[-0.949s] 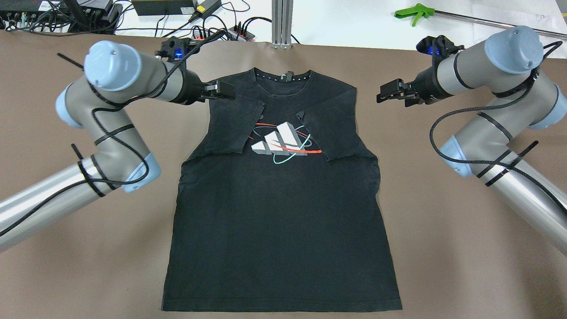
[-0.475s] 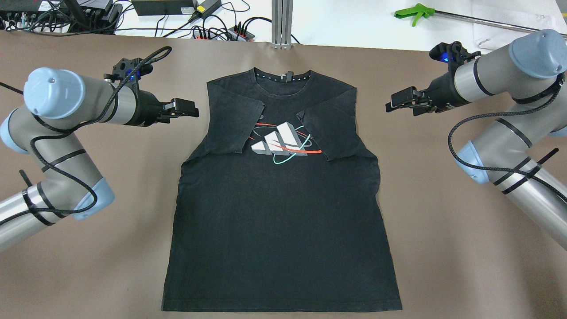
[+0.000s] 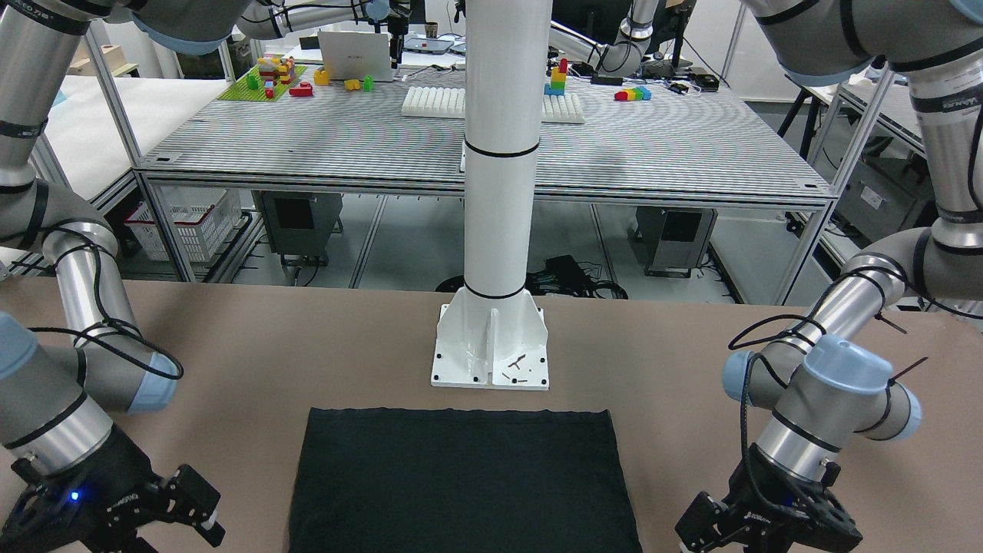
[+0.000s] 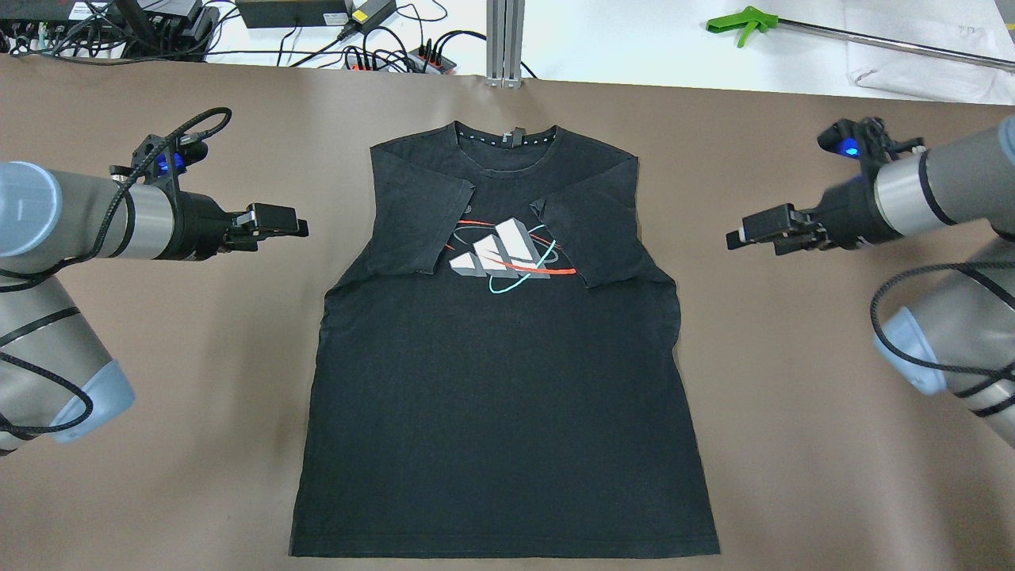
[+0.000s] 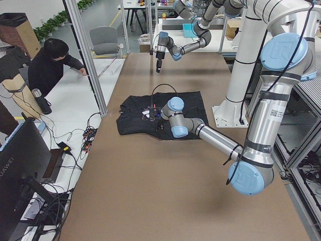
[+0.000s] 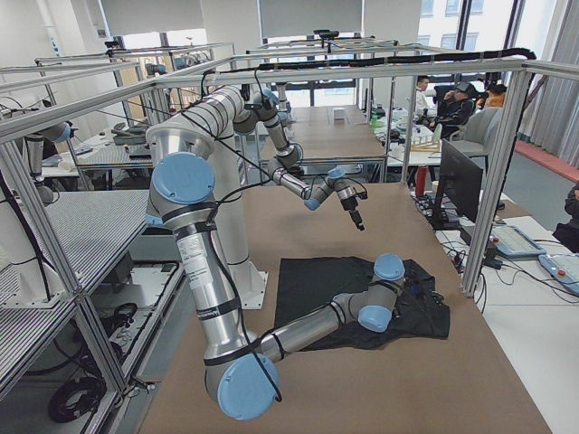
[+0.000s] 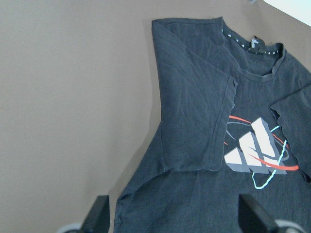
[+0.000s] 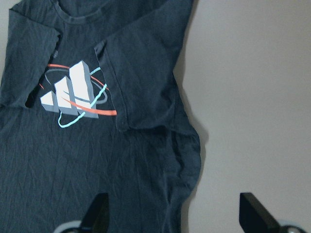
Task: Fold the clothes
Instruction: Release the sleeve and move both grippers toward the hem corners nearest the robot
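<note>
The clothes are one black T-shirt with a white, red and teal chest print, not plain. It lies flat on the brown table, collar at the far side, both sleeves folded in over the chest. My left gripper hovers off the shirt's left side at sleeve height. It is open, and in the left wrist view its fingers stand wide apart with nothing held. Off the shirt's right side, my right gripper is open and empty too, its fingers spread. In the front-facing view only the shirt's plain hem end shows.
The white pillar's base stands just behind the hem. Cables and power strips and a green tool lie beyond the far edge. A person sits at the operators' side.
Both arms have drawn outward and back toward the robot. The left gripper, earlier over the shirt's left shoulder, is now off the fabric. The shirt has not moved.
</note>
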`<state>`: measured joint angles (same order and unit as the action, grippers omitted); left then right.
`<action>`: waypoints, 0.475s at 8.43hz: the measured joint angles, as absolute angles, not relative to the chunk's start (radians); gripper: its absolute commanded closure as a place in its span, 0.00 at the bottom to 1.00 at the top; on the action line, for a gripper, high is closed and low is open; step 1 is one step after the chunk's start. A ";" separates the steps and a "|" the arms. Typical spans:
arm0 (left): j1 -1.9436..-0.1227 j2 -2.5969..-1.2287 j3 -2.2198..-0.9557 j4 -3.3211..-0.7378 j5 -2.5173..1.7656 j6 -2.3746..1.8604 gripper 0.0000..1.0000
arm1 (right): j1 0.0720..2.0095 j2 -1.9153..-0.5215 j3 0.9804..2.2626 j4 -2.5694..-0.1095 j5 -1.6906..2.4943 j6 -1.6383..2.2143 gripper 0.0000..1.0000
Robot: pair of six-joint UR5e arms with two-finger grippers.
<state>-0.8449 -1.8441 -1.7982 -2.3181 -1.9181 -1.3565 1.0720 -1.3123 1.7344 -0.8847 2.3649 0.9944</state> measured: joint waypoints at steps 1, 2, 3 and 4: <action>-0.828 -1.822 -1.824 -2.323 -1.915 -1.362 0.06 | 1.068 -1.394 1.797 -0.880 2.369 1.013 0.06; -0.799 -1.797 -1.849 -2.338 -1.907 -1.365 0.06 | 1.060 -1.454 1.832 -0.859 2.371 1.043 0.06; -0.766 -1.768 -1.880 -2.348 -1.894 -1.368 0.06 | 1.043 -1.503 1.850 -0.813 2.372 1.098 0.06; -0.722 -1.737 -1.916 -2.353 -1.863 -1.370 0.06 | 1.003 -1.558 1.855 -0.750 2.364 1.145 0.06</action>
<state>-0.7216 -1.7369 -1.9164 -2.3526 -1.8633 -1.3696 1.0030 -1.5579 1.8555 -0.7498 2.3644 1.1450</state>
